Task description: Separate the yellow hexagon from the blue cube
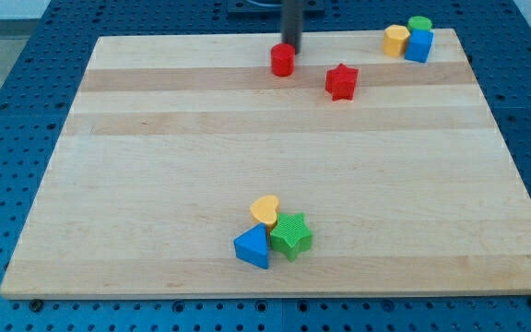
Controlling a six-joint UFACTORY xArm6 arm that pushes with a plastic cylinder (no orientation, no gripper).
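The approach step was in hand, with no push begun. My tip (289, 45) stood just behind the red cylinder (282, 60), holding nothing; the arm carries no gripper. The yellow hexagon (395, 41) touched the blue cube (418, 46) at the counter's (247, 157) top right corner, well apart from my tip. Next, the tip would probably need to travel toward the view's right and wedge between them.

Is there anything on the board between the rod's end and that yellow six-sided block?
In the camera view, bare wood lies between my tip and the yellow hexagon; the red star sits just below that line.
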